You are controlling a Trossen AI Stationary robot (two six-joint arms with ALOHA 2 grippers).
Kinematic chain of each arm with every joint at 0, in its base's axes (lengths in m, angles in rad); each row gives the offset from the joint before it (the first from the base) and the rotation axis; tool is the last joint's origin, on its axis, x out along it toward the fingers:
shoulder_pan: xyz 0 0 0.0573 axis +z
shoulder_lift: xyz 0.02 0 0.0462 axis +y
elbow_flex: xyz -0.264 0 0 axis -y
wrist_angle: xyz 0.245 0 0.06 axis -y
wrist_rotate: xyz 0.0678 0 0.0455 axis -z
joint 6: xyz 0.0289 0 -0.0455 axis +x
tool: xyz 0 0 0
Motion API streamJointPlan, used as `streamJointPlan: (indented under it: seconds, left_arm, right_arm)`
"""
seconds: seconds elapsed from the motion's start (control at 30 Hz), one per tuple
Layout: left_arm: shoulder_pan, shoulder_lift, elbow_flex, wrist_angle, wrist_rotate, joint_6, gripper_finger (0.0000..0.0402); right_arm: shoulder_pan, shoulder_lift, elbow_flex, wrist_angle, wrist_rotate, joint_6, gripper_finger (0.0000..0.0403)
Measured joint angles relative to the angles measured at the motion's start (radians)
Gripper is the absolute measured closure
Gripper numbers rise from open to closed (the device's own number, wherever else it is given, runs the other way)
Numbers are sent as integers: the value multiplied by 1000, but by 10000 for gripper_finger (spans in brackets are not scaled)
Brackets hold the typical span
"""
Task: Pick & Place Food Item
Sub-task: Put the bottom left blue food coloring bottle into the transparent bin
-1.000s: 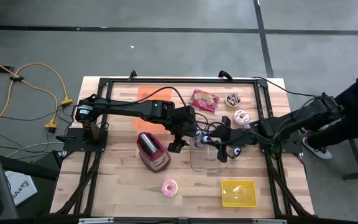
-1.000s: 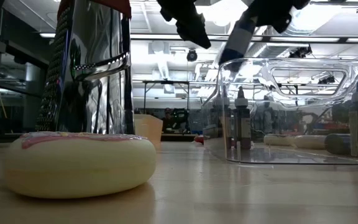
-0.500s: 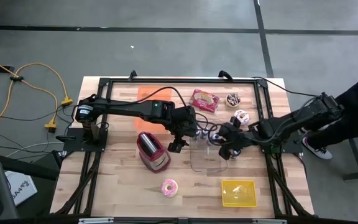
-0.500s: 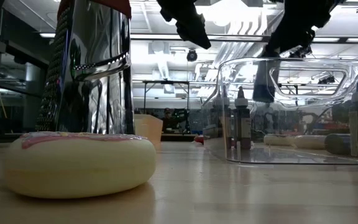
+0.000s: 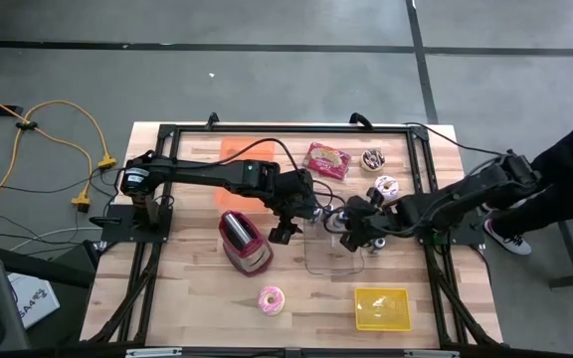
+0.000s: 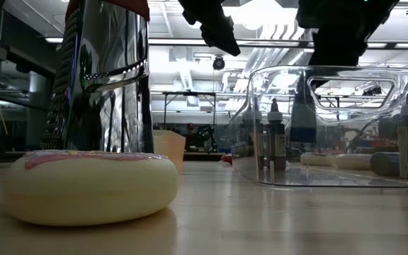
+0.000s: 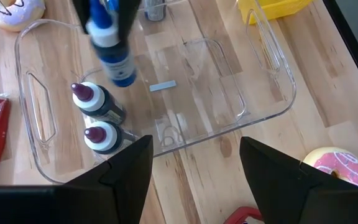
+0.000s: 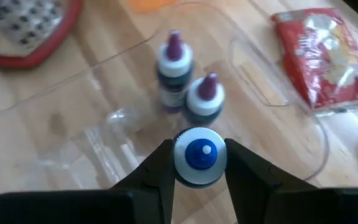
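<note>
From the high view: right gripper (image 5: 358, 230) had come lower over the clear plastic bin (image 5: 332, 261) since a second before; left gripper (image 5: 296, 221) unchanged at the bin's 10 o'clock corner. Elsewhere on the slatted wooden table (image 5: 187, 288): a pink-iced donut (image 5: 271, 299) at 6 o'clock, a yellow tray (image 5: 382, 308) at 5 o'clock, a red packet (image 5: 327, 160) at 12 o'clock. From the low view: a dark arm now directly above the transparent, round-cornered bin, where earlier it had shown higher up with a slanted bottle; glossy metal grater (image 6: 105, 78) behind the smooth donut. From the left wrist: fingers spread wide, holding nothing; two dark purple-capped bottles (image 7: 98, 118) upright in one corner of the bin. From the right wrist: fingers (image 8: 241, 165) clamped on a blue-capped bottle (image 8: 198, 155), suspended above the bin.
</note>
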Motion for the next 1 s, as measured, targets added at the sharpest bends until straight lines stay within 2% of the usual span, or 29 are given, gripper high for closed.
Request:
streamJointPlan:
  seconds: [0.2,0.4,0.7,1.0]
  left_arm:
    - [0,0,0,-1,0,-8,167]
    - [0,0,0,-1,0,-8,167]
    - [0,0,0,0,1,-7,167]
    - [0,0,0,0,1,-7,167]
  right_arm:
    - [-54,40,0,-5,-47,50,298]
    - [-60,63,0,-10,-98,92,298]
    - [-60,64,0,-9,-102,104,256]
    - [-60,64,0,-10,-103,102,258]
